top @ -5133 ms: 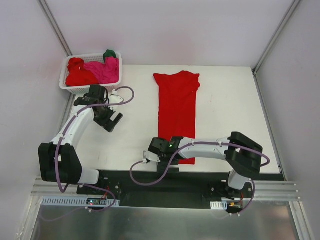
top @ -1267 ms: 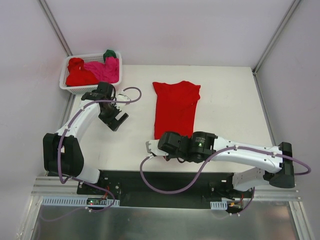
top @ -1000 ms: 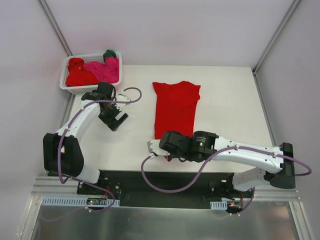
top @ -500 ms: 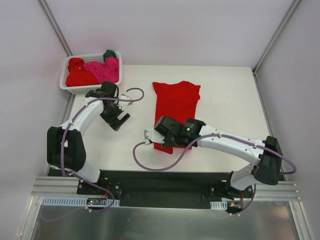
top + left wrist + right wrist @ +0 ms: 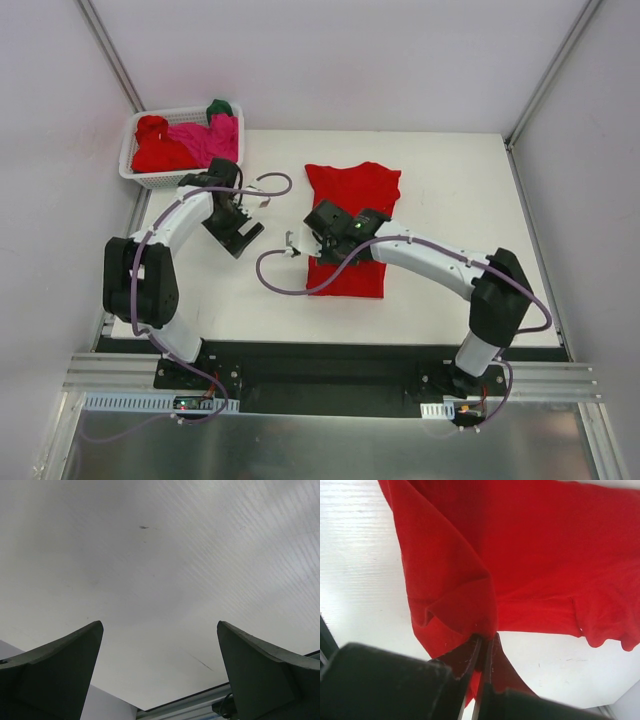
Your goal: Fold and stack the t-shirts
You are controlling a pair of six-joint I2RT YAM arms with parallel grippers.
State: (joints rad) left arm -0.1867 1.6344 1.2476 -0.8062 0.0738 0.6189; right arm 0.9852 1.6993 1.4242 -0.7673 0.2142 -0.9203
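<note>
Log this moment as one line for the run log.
right gripper: shut on red t-shirt edge | left gripper: open, empty | basket: shirts inside

Bright even light, soft shadows, blurred left fingers (image 5: pixel 55 675) up close.

Four shirts are in view. Two of them are red: one red shirt (image 5: pixel 355 190) is on the table (image 5: pixel 450 190), and a second red shirt (image 5: pixel 155 150) is in the basket (image 5: pixel 155 181). There is also one pink shirt (image 5: pixel 212 140) and one green shirt (image 5: pixel 220 106), both in the basket. The basket therefore shows three shirts; if more lie under them, I cannot tell. There is one basket and one table. There are two arms, the left arm (image 5: pixel 180 215) and the right arm (image 5: pixel 430 260). Each arm has one gripper, the left gripper (image 5: pixel 160 630) and the right gripper (image 5: pixel 482 642). Each gripper has two fingers (image 5: pixel 60 670), so four in all. There are two purple cables (image 5: pixel 275 275), one for each arm.
</note>
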